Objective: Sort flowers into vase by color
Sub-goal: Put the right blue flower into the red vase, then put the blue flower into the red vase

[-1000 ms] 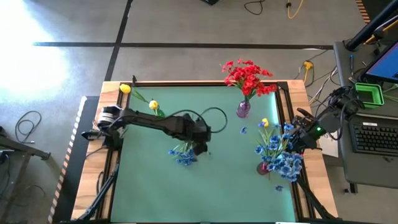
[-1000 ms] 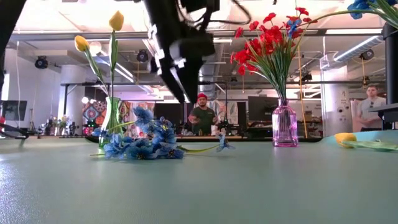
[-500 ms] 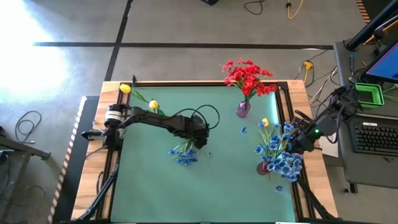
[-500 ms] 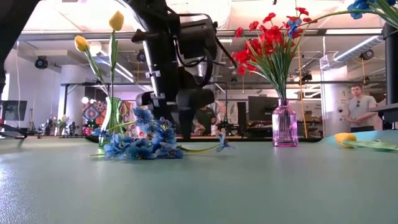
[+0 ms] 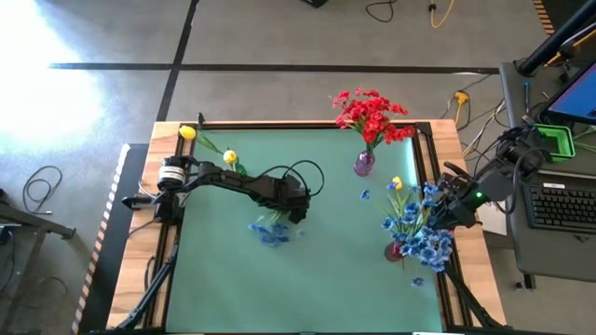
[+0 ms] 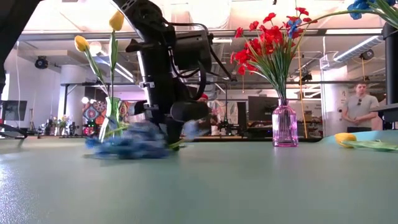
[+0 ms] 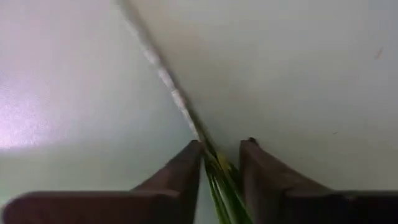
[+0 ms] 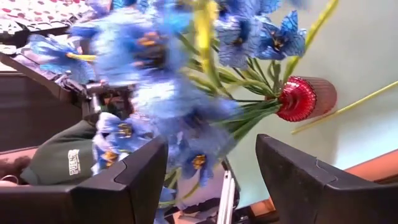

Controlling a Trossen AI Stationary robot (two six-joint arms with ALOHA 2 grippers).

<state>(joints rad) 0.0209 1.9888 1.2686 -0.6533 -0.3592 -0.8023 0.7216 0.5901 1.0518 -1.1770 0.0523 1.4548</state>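
Blue bunch [image 5: 270, 232] newly dragged; red flowers [image 5: 372, 113] in purple vase [image 5: 364, 164].

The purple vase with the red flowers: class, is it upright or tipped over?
Upright. In the low view the purple vase stands on its base on the table, neck up, with the red flowers fanning above it.

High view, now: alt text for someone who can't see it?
Seen from above, the left gripper is down at the stems of blue flowers lying mid-table. Red flowers fill a far vase; the right gripper waits beside a blue-filled vase.
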